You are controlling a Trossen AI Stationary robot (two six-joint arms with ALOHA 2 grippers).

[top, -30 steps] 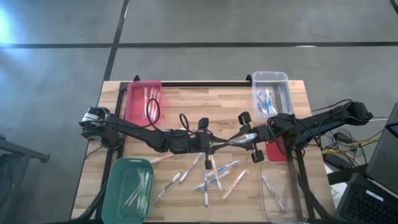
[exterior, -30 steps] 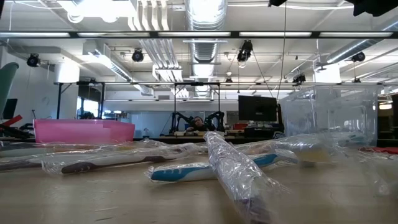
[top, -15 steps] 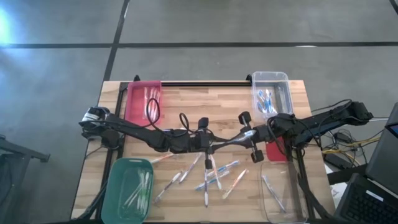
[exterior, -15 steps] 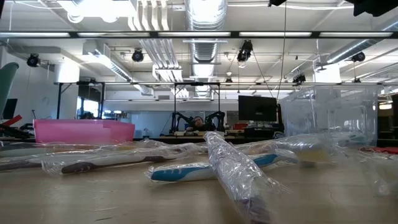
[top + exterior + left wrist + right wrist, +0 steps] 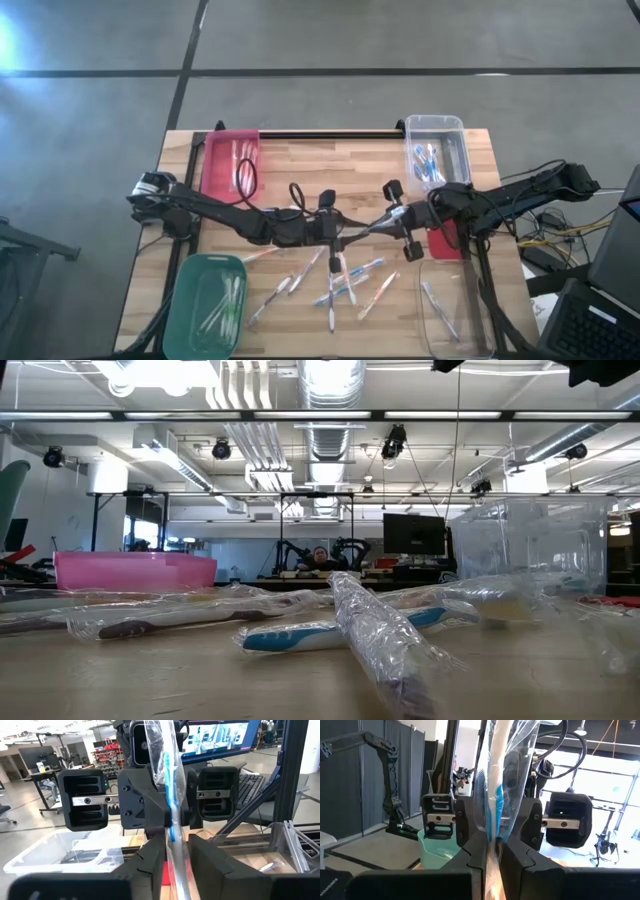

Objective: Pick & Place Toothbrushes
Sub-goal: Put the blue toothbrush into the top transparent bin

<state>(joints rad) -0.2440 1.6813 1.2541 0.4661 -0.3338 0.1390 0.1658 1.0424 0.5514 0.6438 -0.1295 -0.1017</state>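
From above, the two arms meet over the middle of the wooden bench (image 5: 300, 160). Only the wrist views show why. The right end effector (image 5: 491, 851) is pinched tight on a wrapped toothbrush (image 5: 498, 780) with blue on it. The left end effector (image 5: 172, 856) sits a bit apart around the same crinkly clear wrap. More toothbrushes (image 5: 345, 285) lie loose at 6 o'clock. No writing can be read.
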